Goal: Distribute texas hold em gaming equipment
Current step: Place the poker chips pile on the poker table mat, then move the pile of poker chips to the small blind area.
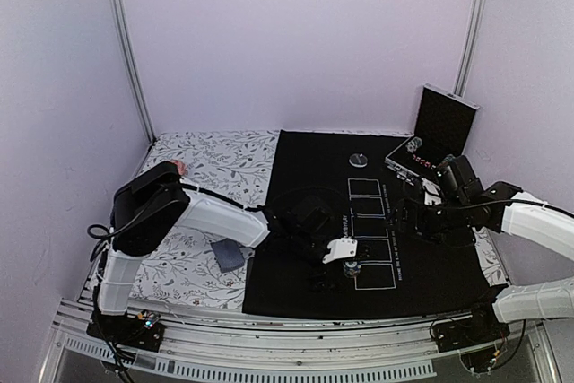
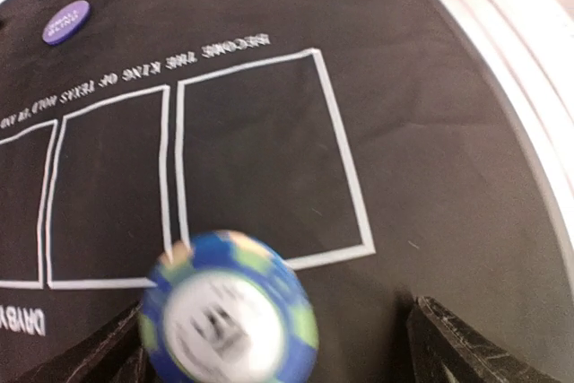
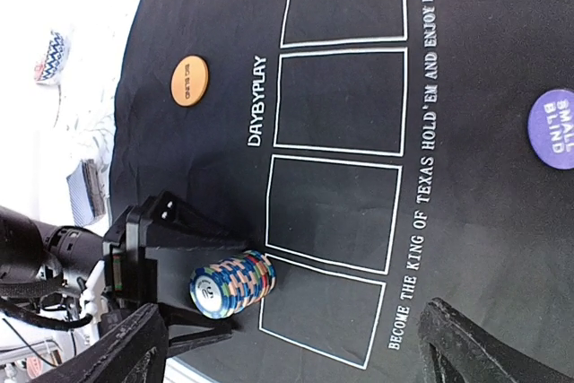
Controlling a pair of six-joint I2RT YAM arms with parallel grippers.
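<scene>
Blue-and-green striped poker chips [image 3: 233,282] are standing in an upright stack on the black mat [image 3: 206,132], at a corner of its end white box [image 3: 318,311]. The mat is showing "DAYBYPLAY" and "BECOME THE KING OF TEXAS HOLD'EM"; its purple disc [image 3: 556,127], "SMALL BLIND". The left hand [image 2: 278,347] is straddling the chips, released; the right hand [image 3: 296,329] is hanging released over the mat. A floral-clothed table [image 1: 206,168] is carrying the mat, lilac walls [image 1: 296,42] around.

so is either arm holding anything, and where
Nothing held: the stack of striped round poker chips sits loose between the left gripper's open fingers; right gripper empty.
</scene>
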